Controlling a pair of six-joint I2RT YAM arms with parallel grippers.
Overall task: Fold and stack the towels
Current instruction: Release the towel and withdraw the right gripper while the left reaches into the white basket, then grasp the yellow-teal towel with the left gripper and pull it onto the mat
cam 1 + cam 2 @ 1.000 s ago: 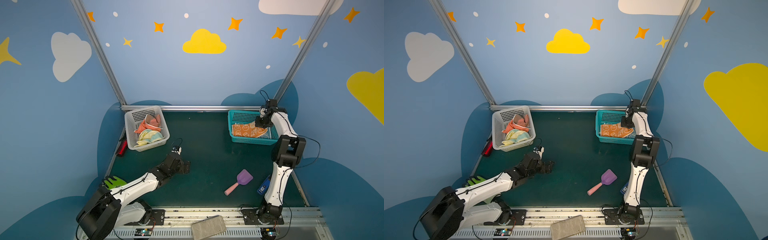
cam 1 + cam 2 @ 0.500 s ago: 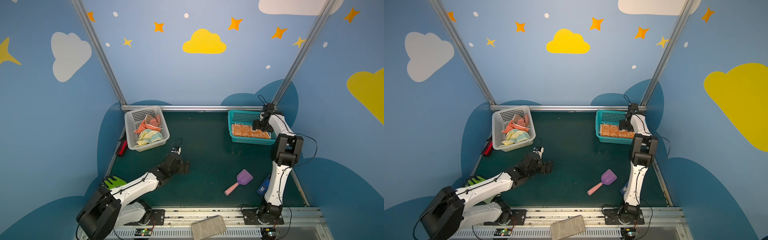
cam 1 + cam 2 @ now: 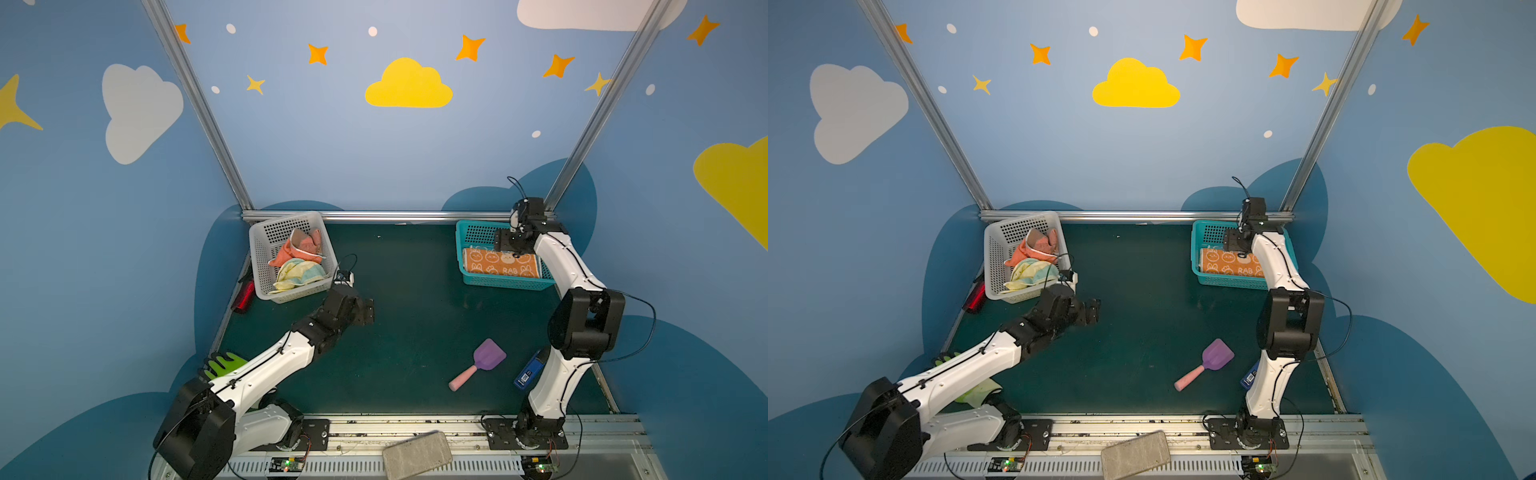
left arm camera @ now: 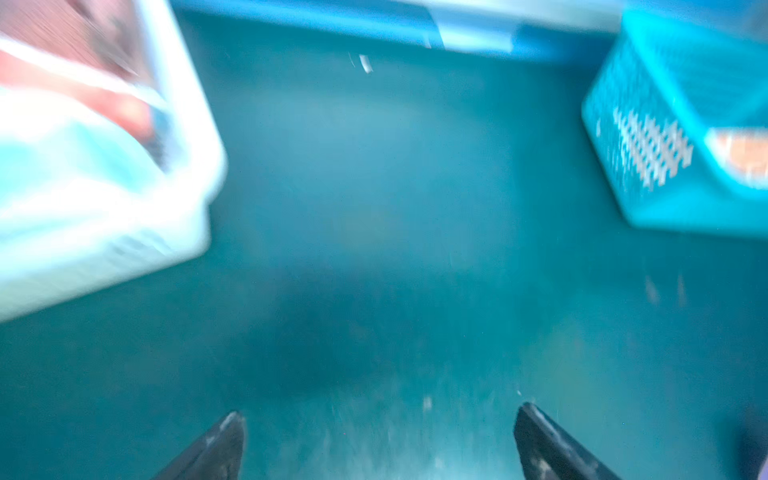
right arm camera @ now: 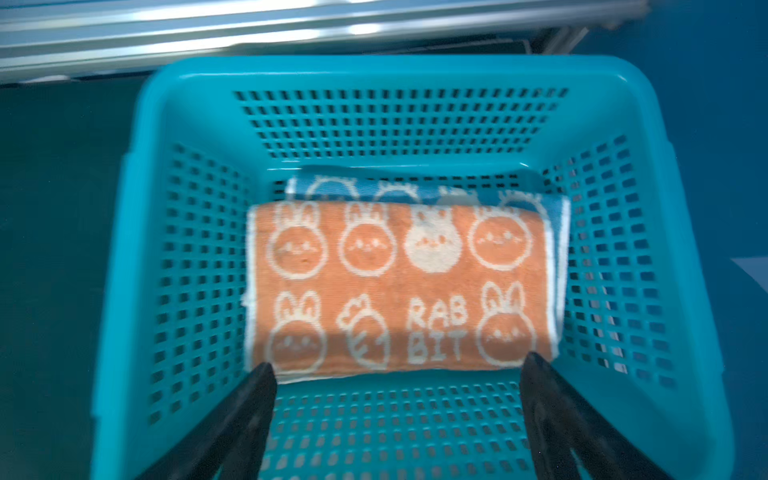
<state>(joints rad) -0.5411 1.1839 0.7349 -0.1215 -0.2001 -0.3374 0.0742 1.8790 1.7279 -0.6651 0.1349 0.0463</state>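
Right wrist view: orange towel (image 5: 399,286) lies folded flat in the teal basket (image 5: 124,249). Neat terry rectangle, white rabbit outlines and "RAB BIT" woven in. — Lin

Anything under it? — Sam

Blue towel (image 5: 415,193), same rabbit pattern. Only a strip shows past the orange one's far edge. Stacked, edges roughly square. Basket is rigid plastic, walls and floor perforated with small slots. — Lin

Right pincer (image 5: 399,361)? — Sam

Spread wide, nothing between the black fingers (image 5: 249,407). Tips sit over the orange towel's near edge; can't tell if they touch. — Lin

Left side? — Sam

Left pincer (image 4: 380,409) also wide and empty, over bare dark-green worktop (image 4: 374,208). That view is blurred. In both top views it sits just beside the white basket (image 3: 266,266) (image 3: 994,257). — Lin

What's in the white one? — Sam

Two crumpled cloths. Salmon towel (image 3: 286,253) bunched toward the back, pale yellow-blue striped towel (image 3: 299,272) heaped at the front. Both unfolded, soft lumps. Same slotted plastic, boxy with flared walls. — Lin

Loose stuff on the worktop? — Sam

Purple scoop (image 3: 488,359) with a pink handle, near the right arm's base. Lime glove (image 3: 224,363) half under the left arm. — Lin
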